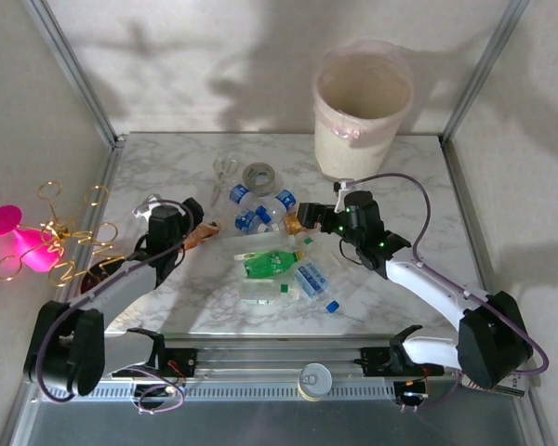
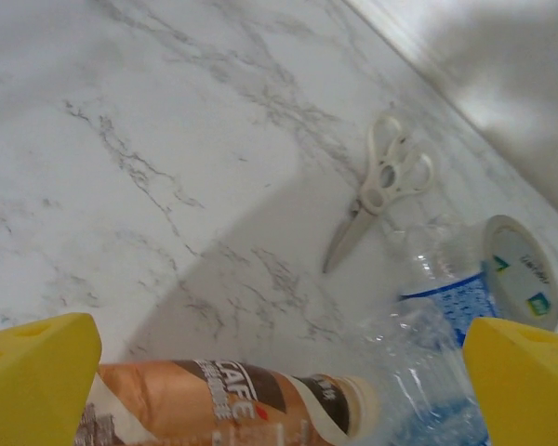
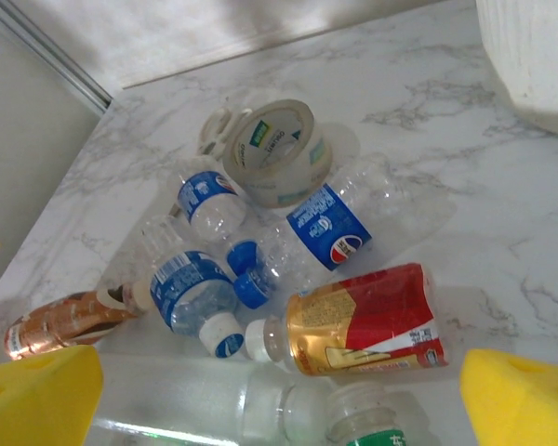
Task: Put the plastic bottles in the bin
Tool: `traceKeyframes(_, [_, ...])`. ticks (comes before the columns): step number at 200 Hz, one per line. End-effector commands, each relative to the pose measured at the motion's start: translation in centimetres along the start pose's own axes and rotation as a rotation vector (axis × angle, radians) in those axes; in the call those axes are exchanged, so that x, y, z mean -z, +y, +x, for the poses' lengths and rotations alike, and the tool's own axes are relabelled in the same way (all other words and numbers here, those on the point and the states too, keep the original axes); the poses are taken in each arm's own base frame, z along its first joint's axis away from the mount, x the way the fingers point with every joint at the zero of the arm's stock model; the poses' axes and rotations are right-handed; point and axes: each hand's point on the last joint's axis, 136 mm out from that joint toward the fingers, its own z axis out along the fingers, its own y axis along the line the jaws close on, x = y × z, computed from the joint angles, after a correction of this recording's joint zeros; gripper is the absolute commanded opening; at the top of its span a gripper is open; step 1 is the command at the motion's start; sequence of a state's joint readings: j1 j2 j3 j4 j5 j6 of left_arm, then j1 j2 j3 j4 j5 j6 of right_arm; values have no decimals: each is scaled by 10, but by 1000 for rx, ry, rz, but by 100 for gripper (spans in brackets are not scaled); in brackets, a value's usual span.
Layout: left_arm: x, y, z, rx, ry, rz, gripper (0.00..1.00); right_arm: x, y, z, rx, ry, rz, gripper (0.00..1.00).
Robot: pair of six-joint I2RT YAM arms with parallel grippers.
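From above, small clear and green plastic bottles (image 1: pixel 274 253) lie heaped between my left gripper (image 1: pixel 193 225) and right gripper (image 1: pixel 307 219), within reach of both, with the round cream-white bag-lined bin (image 1: pixel 349 139) at the back, right of centre. Left wrist: my jaws gape empty, poised to pinch a brown coffee-labelled bottle (image 2: pixel 223 404) lying flat lengthwise across the gap, cap right. Right wrist: jaws equally wide and empty before a red-and-gold labelled bottle (image 3: pixel 367 321) lying crosswise, cap left.

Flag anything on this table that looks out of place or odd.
Two things do not belong with the plastic bottles: a grey tape roll lying flat just behind the blue-labelled ones, and white scissors lying just beyond the heap. The bottles lie toppled in a loose pile; nothing looks spilled.
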State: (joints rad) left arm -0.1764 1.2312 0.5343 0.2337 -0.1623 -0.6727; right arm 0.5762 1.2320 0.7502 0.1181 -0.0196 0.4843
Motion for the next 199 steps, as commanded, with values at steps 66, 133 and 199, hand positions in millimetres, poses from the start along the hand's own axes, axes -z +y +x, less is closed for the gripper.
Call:
traceKeyframes(66, [-31, 6, 27, -123, 169, -50, 100, -4, 10, 0, 26, -2, -37, 99])
traceKeyframes(133, [-3, 8, 58, -124, 266, -26, 100, -12, 10, 0, 35, 10, -34, 99])
traceKeyframes(199, [19, 21, 85, -142, 317, -56, 100, -20, 11, 6, 27, 38, -44, 99])
